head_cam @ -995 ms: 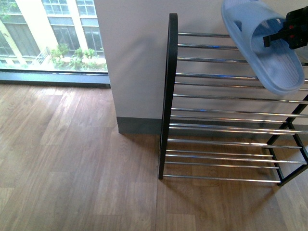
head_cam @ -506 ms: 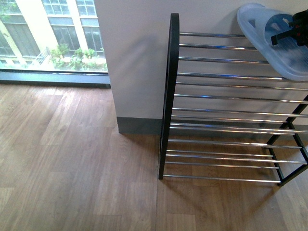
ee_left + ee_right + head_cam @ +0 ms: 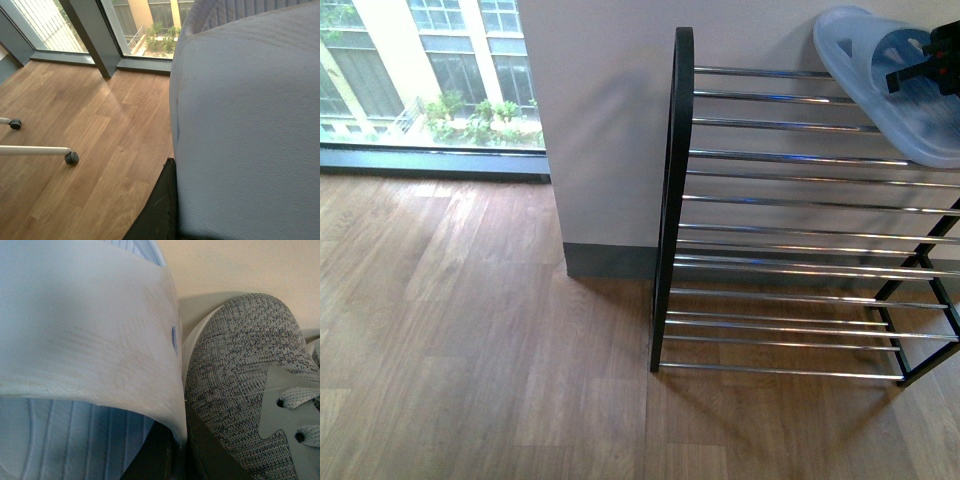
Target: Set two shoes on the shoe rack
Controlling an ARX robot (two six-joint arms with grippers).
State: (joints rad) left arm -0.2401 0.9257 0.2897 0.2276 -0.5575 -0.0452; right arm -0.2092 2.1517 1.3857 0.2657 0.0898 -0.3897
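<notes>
On the top tier of the shoe rack (image 3: 672,200), near its far right end, a pale blue slipper (image 3: 880,110) lies across the chrome bars with its toe toward the wall (image 3: 600,130) and its heel running out of the front view's right edge. The right gripper (image 3: 925,60) shows as a black shape at the slipper's opening, by the strap. The right wrist view shows that strap (image 3: 85,330) stretched close across the lens with a dark part below it, but whether the jaws are clamped on it or slack I cannot tell. Just beside the slipper, on the far side of the strap, sits a grey knit sneaker (image 3: 240,370) with a white sole edge, its toe close to the wall. Leftward from the slipper the top bars run bare to the black end frame, and the lower tiers carry nothing. The wooden floor (image 3: 470,330) lies open from the rack to the window (image 3: 420,70). The left wrist view is half filled by a pale blue textured surface (image 3: 250,125) against a dark part. The left jaws are shut. A chair caster (image 3: 71,158) stands on the floor well apart.
</notes>
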